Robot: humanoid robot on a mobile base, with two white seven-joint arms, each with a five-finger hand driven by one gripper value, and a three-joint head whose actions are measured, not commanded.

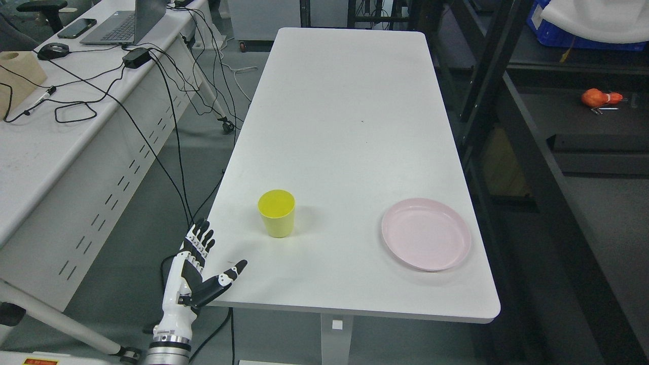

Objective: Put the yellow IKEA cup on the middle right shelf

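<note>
White and long, the counter (350, 126) is running away from the camera down the middle of the head view, with grey floor showing on either side of it. Near its front end a yellow IKEA cup (276, 213) is standing upright with its mouth facing up, toward the left side. A pink plate (426, 233) is lying flat well to the right of the cup, close to the counter's right edge, and the two are sitting clearly apart.

At the lower left, the left hand (195, 268) is hovering beside the counter's front left corner, its four fingers (202, 238) stretching out straight and its thumb (229, 275) sticking out over the counter edge; it is holding nothing and is sitting short of the cup, not touching it.

On the far left a second desk (35, 142) is carrying a laptop (129, 23), a phone (77, 28), a mouse (52, 50) and trailing black cables (167, 116). To the right, a dark shelf unit (568, 126) is standing alongside the counter, with a small orange object (598, 97) lying on one level.
</note>
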